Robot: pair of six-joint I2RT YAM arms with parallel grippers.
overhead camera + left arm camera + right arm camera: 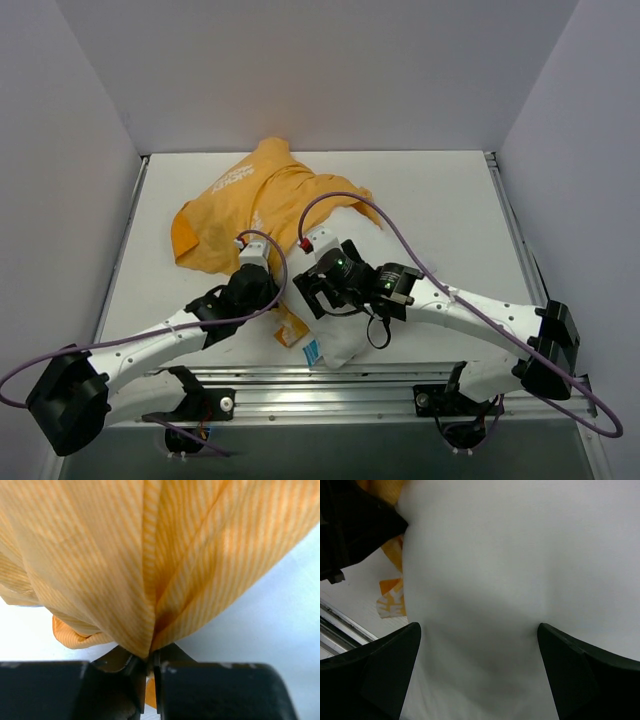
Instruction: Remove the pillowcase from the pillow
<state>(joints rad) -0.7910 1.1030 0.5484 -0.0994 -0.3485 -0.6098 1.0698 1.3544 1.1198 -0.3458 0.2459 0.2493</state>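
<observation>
**A:** How far along is this looking?

**B:** Partway, I'd judge. On the table [440,200], the pillowcase [255,205] is lying bunched from the middle toward the far left corner. The pillow [340,338] is poking its bare white end out at the middle of the near edge. How much of it is sitting inside the orange cover, I cannot tell, since the arms are crossing over that stretch. The rest of the cover is waiting to be drawn off.

**A:** And the grippers?

**B:** The left gripper [151,662] is pinching a gathered fold of the orange fabric, jaws nearly together with cloth between them. The right gripper [479,630] is standing wide, both fingers over the white pillow and gripping nothing. Whether the fingers are pressing on it, I cannot tell.

**A:** Anything smaller?

**B:** A blue tag [311,350] is showing on the exposed end, just by the near edge.
</observation>
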